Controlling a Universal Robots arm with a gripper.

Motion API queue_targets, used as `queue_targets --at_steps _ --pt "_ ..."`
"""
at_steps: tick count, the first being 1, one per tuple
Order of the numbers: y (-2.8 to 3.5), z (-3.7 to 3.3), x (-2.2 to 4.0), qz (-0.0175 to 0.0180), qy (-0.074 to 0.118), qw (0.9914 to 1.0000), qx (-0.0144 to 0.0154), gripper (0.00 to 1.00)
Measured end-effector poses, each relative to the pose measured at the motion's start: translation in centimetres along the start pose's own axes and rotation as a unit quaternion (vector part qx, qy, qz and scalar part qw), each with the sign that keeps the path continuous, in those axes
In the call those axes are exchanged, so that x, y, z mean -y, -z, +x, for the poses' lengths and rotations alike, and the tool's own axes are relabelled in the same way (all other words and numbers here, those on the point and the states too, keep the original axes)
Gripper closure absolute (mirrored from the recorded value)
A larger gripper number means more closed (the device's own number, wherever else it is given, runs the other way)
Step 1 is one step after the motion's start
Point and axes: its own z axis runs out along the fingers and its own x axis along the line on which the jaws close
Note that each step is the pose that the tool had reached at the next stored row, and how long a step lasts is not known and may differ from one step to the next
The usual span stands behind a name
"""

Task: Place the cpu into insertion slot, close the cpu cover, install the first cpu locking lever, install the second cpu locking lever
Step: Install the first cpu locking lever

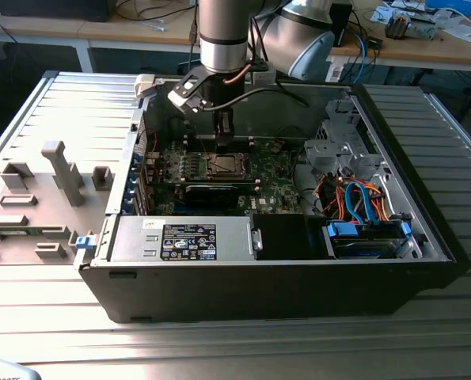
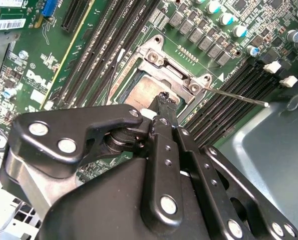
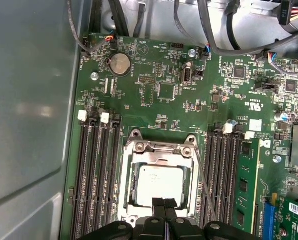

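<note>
1. Currently, the tool (image 3: 164, 203) is hanging closed up tight and gripping nothing, its tip hovering over the cpu cover (image 3: 127, 180); whether it is touching cannot be told.
2. The cpu (image 3: 161, 181) is sitting flat in the insertion slot (image 1: 222, 165), mid-board inside the case, with the cover lying down around it.
3. A locking lever (image 2: 239, 97), a thin wire, is angling clear of the socket and looking unlatched.
4. Judgement: the cover-closing step is finishing; the lever work is calling for precise catching of that wire.
</note>
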Motion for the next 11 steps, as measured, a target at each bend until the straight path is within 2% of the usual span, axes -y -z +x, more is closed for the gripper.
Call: queue_targets --at_steps 11 --pt "0.0 0.0 0.0 -0.0021 0.022 0.99975 -0.0002 0.89"
